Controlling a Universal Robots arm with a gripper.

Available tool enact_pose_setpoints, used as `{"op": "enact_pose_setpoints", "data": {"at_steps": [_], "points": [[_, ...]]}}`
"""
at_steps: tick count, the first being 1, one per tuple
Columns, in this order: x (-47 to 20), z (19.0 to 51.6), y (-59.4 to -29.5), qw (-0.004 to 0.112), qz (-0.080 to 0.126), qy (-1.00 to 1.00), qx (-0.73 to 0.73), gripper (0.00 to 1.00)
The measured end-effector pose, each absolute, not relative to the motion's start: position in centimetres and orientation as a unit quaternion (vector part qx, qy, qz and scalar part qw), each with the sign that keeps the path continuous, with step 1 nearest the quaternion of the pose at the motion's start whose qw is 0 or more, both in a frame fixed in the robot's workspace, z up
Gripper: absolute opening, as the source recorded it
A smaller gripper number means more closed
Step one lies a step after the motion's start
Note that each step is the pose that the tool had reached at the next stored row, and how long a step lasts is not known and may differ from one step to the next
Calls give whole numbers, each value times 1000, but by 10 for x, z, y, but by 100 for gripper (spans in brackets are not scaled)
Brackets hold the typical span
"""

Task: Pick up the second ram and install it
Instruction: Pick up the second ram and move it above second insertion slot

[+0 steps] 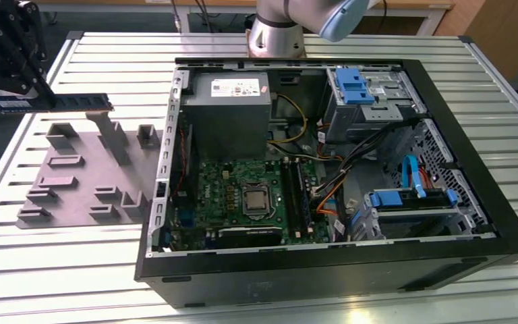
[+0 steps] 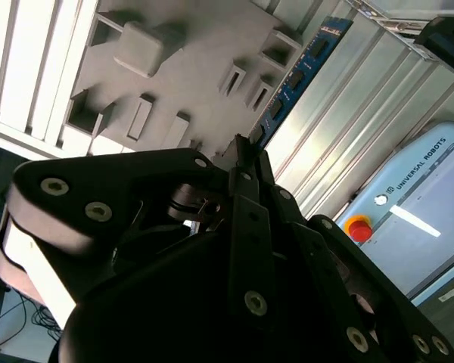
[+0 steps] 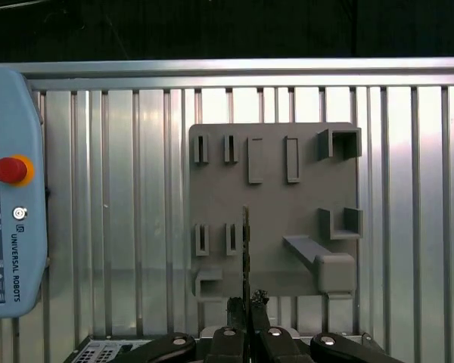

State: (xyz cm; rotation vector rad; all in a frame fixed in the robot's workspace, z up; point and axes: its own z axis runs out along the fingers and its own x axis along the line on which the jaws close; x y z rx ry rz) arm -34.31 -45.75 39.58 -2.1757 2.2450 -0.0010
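Note:
The second ram (image 1: pixel 83 102) is a slim blue-green stick held level in the air above the grey tray (image 1: pixel 79 192), at the exterior view's left. My gripper (image 1: pixel 40 100) is shut on it near its middle. In the first wrist view the ram (image 3: pixel 245 246) shows edge-on, rising from my gripper (image 3: pixel 246 304) over the tray (image 3: pixel 276 200). In the second wrist view the ram (image 2: pixel 299 76) runs away from my gripper (image 2: pixel 246 151) past the tray (image 2: pixel 189 53). The open computer case (image 1: pixel 475 155) lies to the exterior view's right, with the green motherboard (image 1: pixel 232 182) inside it.
The case also holds a grey power supply (image 1: pixel 227 101), blue drive brackets (image 1: pixel 353 84) and loose cables (image 1: pixel 331 169). The arm's base (image 1: pixel 275 37) stands behind the case. A teach pendant (image 3: pixel 11 189) lies on the slatted metal table (image 1: pixel 61 270) beside the tray.

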Motion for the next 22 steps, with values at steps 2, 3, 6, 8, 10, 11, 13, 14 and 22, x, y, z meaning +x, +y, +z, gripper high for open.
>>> {"op": "enact_pose_setpoints", "data": {"at_steps": [2, 3, 6, 8, 10, 11, 13, 14, 22], "points": [[-340, 396, -457, 8, 0, 718, -696, 14], [-338, 396, -457, 8, 0, 718, -696, 14], [-333, 396, -457, 8, 0, 718, -696, 14], [-329, 396, -457, 8, 0, 718, -696, 14], [-324, 396, -457, 8, 0, 718, -696, 14], [-322, 396, -457, 8, 0, 718, -696, 14], [-318, 396, -457, 8, 0, 718, -696, 14], [-316, 396, -457, 8, 0, 718, -696, 14], [-299, 396, -457, 8, 0, 718, -696, 14]]}}
